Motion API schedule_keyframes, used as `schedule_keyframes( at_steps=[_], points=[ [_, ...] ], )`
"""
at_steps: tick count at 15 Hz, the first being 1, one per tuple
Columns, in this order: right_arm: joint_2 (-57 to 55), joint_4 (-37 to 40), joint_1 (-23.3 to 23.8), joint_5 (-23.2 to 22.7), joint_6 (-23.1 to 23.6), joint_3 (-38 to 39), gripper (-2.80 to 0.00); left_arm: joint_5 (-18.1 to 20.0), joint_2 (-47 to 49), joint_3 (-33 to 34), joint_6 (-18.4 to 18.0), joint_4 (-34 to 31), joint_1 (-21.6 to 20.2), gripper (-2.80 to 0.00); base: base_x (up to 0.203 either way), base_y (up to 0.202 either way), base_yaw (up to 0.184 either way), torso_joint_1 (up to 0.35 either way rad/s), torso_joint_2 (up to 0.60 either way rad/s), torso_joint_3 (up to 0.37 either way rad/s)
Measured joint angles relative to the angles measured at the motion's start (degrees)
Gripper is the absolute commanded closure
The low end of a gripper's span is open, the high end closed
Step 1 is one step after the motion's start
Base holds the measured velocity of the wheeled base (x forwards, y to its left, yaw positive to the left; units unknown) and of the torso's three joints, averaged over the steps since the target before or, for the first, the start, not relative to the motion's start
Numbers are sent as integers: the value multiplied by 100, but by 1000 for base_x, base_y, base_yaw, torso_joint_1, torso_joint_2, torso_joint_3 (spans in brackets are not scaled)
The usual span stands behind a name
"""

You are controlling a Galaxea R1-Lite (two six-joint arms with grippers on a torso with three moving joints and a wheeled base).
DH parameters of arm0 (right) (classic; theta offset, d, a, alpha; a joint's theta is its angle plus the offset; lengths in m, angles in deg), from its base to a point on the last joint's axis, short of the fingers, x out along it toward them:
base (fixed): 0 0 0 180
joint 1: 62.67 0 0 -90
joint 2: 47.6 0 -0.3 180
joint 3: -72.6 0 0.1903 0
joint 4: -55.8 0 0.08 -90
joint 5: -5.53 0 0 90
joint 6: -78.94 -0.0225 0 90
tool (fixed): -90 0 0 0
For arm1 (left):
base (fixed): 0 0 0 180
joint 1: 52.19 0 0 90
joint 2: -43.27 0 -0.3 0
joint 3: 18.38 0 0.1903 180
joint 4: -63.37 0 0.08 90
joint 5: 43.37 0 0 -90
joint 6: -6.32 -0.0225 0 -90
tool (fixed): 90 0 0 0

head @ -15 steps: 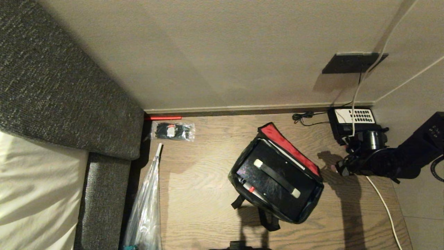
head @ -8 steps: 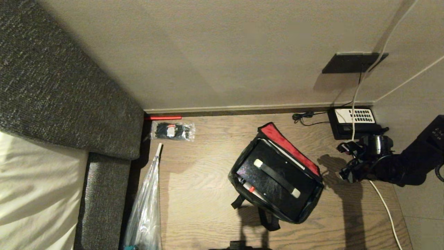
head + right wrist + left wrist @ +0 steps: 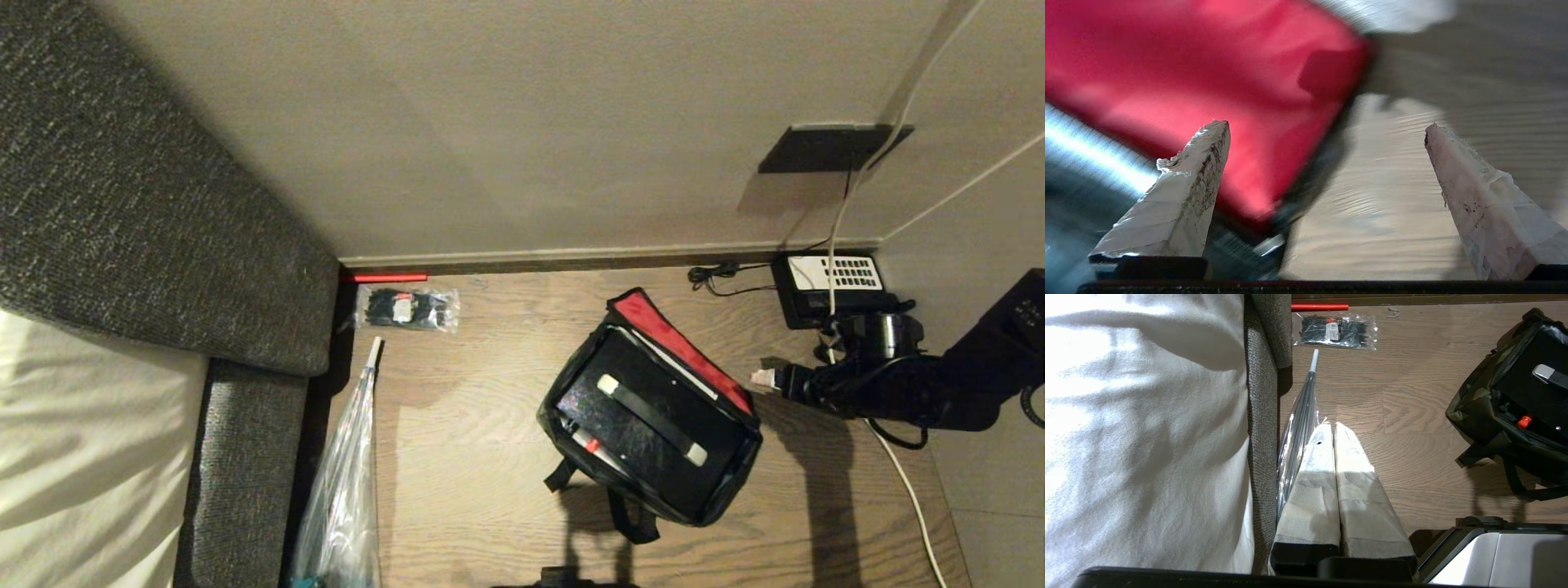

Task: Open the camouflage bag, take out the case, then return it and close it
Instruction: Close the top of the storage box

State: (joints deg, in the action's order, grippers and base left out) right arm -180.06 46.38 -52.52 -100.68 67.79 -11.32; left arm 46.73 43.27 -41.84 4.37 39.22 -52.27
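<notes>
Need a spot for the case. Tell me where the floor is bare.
Bare floor lies between the clear folded umbrella and the camouflage bag, below the zip-tie packet. Crowded right of the bag: right claw, telephone, white cable.

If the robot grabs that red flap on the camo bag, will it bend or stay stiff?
Probably bend: the red flap is thin fabric lining, leaning unsupported. The camouflage bag itself looks soft, so it may sag or slide on the smooth wooden floor when tugged.
</notes>
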Motion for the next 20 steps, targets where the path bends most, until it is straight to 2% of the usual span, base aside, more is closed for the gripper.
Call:
schedule_keyframes(
  at_steps=[1, 3, 4, 5, 7, 9, 13, 16, 20],
  points=[
    [23, 16, 2, -273, 168, 17, -280, 0, 0, 0, -5, -2, 0, 0, 0, 0, 0, 0, 0, 0],
    [97, 48, 38, -462, 822, 55, -280, 1, 0, 0, -3, 2, 0, 0, 0, 0, 0, 0, 0, 0],
    [134, 100, 68, -650, 838, 87, -280, 1, 0, 0, -2, 0, 0, 0, 0, 0, 0, 0, 0, 0],
    [161, 254, 109, -973, 588, 148, -280, 0, 0, 0, 0, 0, 0, 0, 0, 0, 0, 0, 0, 0],
    [195, 746, 214, -1489, -231, 136, -280, -2, 0, 0, 2, -1, 0, 0, 0, 0, 0, 0, 0, 0],
    [211, 975, 239, -1761, -958, 93, -280, -2, 0, 0, -5, 0, 0, 0, 0, 0, 0, 0, 0, 0],
    [165, 1120, 452, -2873, -1663, 29, -280, 1, 0, 0, 0, 2, 0, 0, 0, 0, 0, 0, 0, 0],
    [-5, 962, 515, -2986, -2639, -256, -280, 1, 0, 0, -1, -1, 0, 0, 0, 0, 0, 0, 0, 0],
    [-363, 940, 537, -2975, -2790, -619, -280, 0, 0, 0, 0, 2, -2, 0, 0, 0, 0, 0, 0, 0]
  ],
)
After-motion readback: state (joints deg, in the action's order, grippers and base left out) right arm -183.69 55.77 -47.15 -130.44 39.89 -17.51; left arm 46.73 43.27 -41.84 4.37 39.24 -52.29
